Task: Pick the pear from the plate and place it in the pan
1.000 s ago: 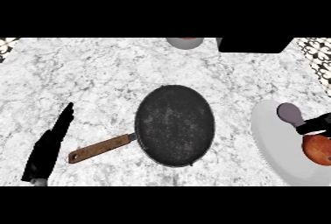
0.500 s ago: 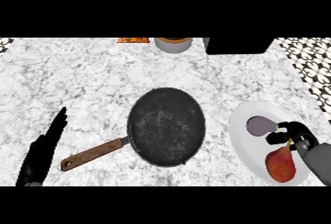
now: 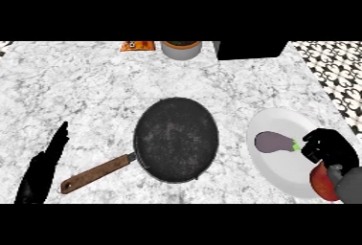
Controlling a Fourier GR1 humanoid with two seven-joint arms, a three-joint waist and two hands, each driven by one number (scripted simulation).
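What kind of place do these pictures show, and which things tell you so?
Most likely a kitchen counter. A marble-patterned worktop carries a black frying pan with a wooden handle, and a white plate holding an eggplant and a reddish fruit.

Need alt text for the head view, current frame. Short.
The robot's right hand, fingers curled, sits over a white plate at the right, by a reddish pear and a purple eggplant. An empty dark pan with a wooden handle lies mid-counter; the left hand rests open at lower left.
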